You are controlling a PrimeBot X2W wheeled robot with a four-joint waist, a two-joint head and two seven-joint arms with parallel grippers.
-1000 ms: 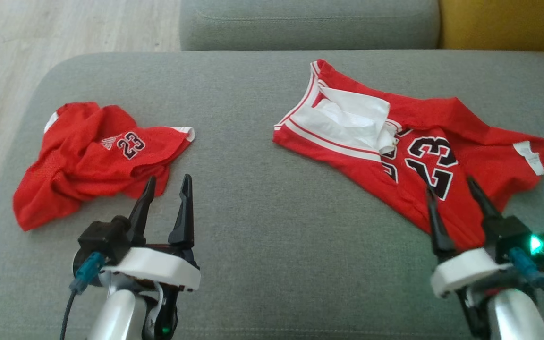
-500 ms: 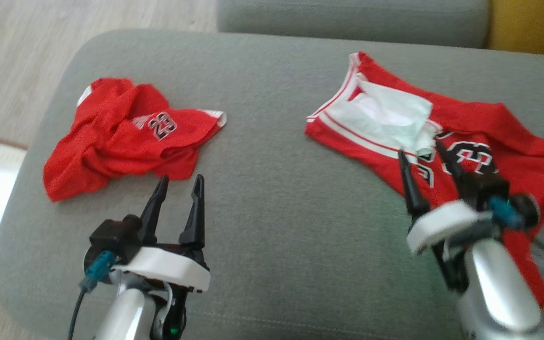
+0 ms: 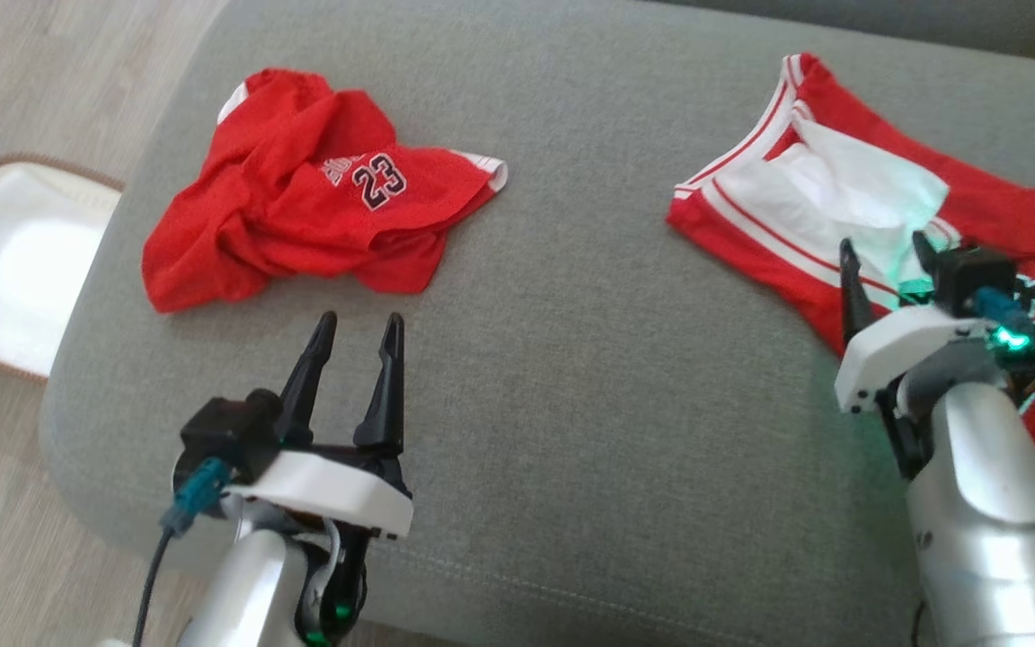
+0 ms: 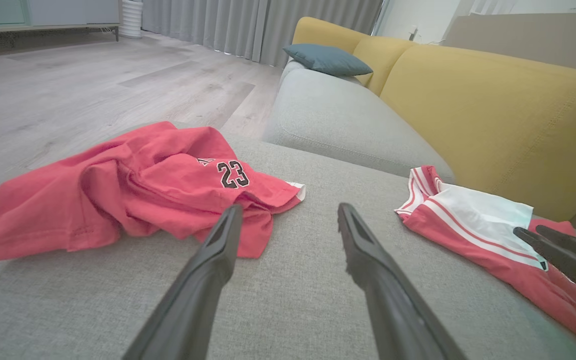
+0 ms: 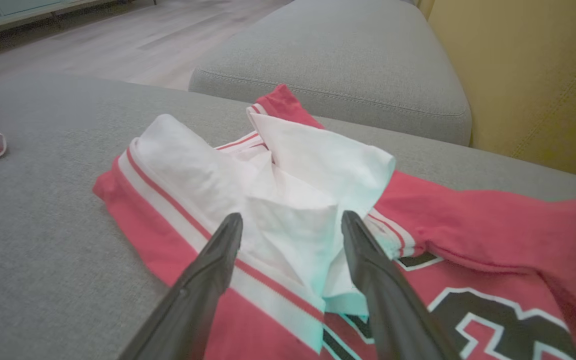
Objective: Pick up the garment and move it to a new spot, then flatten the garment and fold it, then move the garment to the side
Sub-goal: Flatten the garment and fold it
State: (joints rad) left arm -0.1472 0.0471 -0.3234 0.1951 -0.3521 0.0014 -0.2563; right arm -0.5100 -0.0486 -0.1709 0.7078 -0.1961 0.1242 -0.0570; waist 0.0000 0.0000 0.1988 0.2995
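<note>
A crumpled red garment (image 3: 302, 225) with the number 23 lies on the grey sofa seat (image 3: 589, 386), at its left. My left gripper (image 3: 361, 319) stands open just short of it, touching nothing; in the left wrist view the garment (image 4: 133, 200) lies ahead and to the left of the left gripper (image 4: 289, 207). A second red jersey (image 3: 751, 243) with white trim lies spread at the right. My right gripper (image 3: 881, 244) hovers open over its white turned-out part (image 5: 288, 190), with the right gripper (image 5: 292, 216) holding nothing.
A white basket (image 3: 14, 261) stands on the wooden floor beside the seat's left edge. A yellow backrest (image 4: 493, 100) and a blue cushion (image 4: 325, 59) lie beyond the seat. Another grey seat cushion (image 5: 338, 60) adjoins at the back.
The head camera has turned, shifting the whole picture. My right gripper has advanced over the jersey, from the number to the white part. The left gripper has moved only a little, and both remain open.
</note>
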